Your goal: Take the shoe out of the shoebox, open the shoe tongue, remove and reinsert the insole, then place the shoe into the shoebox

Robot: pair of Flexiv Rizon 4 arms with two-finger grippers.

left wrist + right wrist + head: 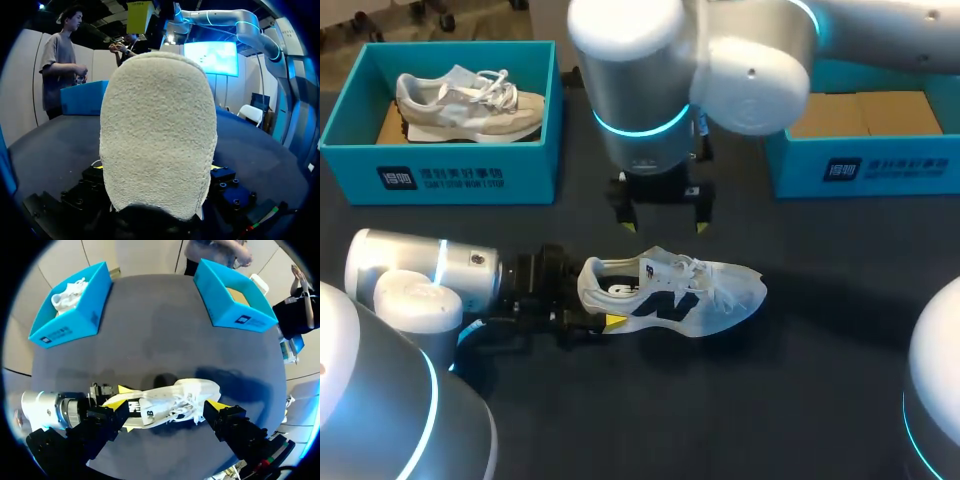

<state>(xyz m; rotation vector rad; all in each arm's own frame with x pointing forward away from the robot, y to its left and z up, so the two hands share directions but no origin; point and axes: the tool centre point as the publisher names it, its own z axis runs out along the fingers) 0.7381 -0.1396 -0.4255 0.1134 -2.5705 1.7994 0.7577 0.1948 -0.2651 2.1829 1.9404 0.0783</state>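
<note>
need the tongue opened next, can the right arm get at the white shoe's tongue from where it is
Probably yes: the right gripper hangs open right above the white shoe, nothing between them; the left gripper grips only the heel, leaving the tongue clear.

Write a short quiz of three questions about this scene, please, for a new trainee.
1. True or false: the white shoe lies inside a blue box.
2. What is in the left box? A) a beige shoe B) nothing C) a loose insole
3. Fill in the gap: the jaws of the right arm hang open ___ the white shoe.

Key:
1. False. It is in the left gripper, in front of the two boxes.
2. A
3. above
</note>
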